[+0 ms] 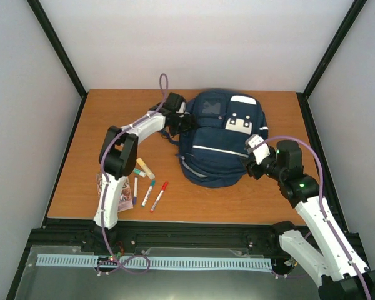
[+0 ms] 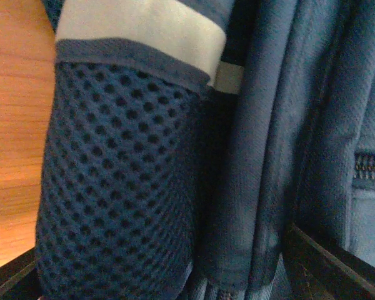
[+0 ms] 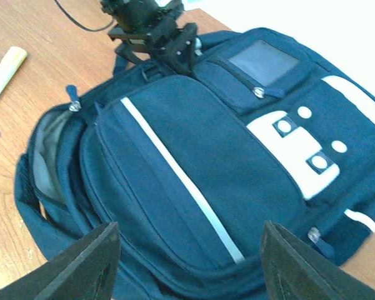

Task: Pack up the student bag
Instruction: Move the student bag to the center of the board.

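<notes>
On the wooden table (image 1: 69, 187), seen from the arms' side, a patterned booklet (image 1: 102, 182) lies at about 8 o'clock, partly hidden by the left arm. Just to its right is a loose row of pens: a blue-capped marker (image 1: 135, 190), a green-capped marker (image 1: 149, 192) and a red-capped marker (image 1: 159, 195), with a yellow highlighter (image 1: 145, 167) just beyond them. The left arm bends over this clutter and puts the left gripper (image 1: 180, 124) against the 10 o'clock corner of the student bag (image 1: 215, 144). Its fingers (image 2: 9, 278) are spread wide, with the bag's mesh side pocket (image 2: 119, 187) and a fold of navy fabric filling the space between them; whether they press on the cloth cannot be told. The bag lies flat and front up at mid-table, a little toward 1 o'clock, with its top pointing to 12 o'clock. A thin white stripe (image 3: 181, 181) runs across its front pocket, and a pale patch (image 1: 239, 124) sits near the top. On the side nearer the pens the main zip (image 3: 72, 100) gapes, showing grey lining. At the bag's 4 o'clock edge the right gripper (image 1: 249, 164) hangs over the fabric, its fingers (image 3: 81, 265) well apart and holding nothing.
</notes>
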Available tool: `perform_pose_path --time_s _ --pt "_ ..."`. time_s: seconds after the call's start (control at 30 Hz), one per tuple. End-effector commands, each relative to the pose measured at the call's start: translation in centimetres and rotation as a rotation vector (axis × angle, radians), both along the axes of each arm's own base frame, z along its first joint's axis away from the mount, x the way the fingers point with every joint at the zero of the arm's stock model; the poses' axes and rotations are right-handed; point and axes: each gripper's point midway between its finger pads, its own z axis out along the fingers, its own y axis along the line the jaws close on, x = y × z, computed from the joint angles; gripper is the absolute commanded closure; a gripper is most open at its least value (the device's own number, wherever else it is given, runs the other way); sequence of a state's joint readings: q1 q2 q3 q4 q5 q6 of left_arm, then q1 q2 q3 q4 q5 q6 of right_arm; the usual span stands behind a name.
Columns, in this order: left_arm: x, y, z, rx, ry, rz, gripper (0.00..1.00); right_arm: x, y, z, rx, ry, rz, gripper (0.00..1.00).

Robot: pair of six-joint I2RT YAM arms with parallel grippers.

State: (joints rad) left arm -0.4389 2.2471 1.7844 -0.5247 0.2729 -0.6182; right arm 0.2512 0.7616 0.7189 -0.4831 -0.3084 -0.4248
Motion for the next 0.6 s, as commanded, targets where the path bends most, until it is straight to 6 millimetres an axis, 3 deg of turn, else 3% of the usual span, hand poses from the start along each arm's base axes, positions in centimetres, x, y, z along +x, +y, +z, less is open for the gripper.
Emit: perform_pose_path --time_s 0.0,0.13,0.2,0.27,0.43,0.5,0.57 --pt "-1.9 -7.2 2.7 -0.077 -0.058 -0.184 0.15 -0.1 0.2 -0.6 0.002 0.020 0.017 0.37" --pt "-2.3 -8.0 3.5 -0.080 -0.061 -0.203 0.16 -0.1 0.2 -0.7 0.003 0.024 0.017 0.37" --pt "-2.4 -7.2 4.2 -0.037 -0.068 -0.196 0.15 -0.2 0.2 -0.6 0.003 0.022 0.021 0.37" --pt "-2.8 -6.0 6.2 0.009 -0.108 -0.195 0.15 -0.2 0.3 -0.6 0.003 0.023 0.022 0.37" --pt "-5.0 -0.3 12.4 0.159 -0.269 -0.106 0.08 -0.2 0.3 -0.5 0.003 0.022 0.027 0.37" --pt "-6.5 2.0 13.8 0.202 -0.287 -0.069 0.07 -0.3 0.4 -0.5 0.005 0.026 0.031 0.37" --pt "-8.4 4.3 13.6 0.251 -0.261 -0.035 0.06 -0.3 0.5 -0.6 0.006 0.031 0.036 0.37"
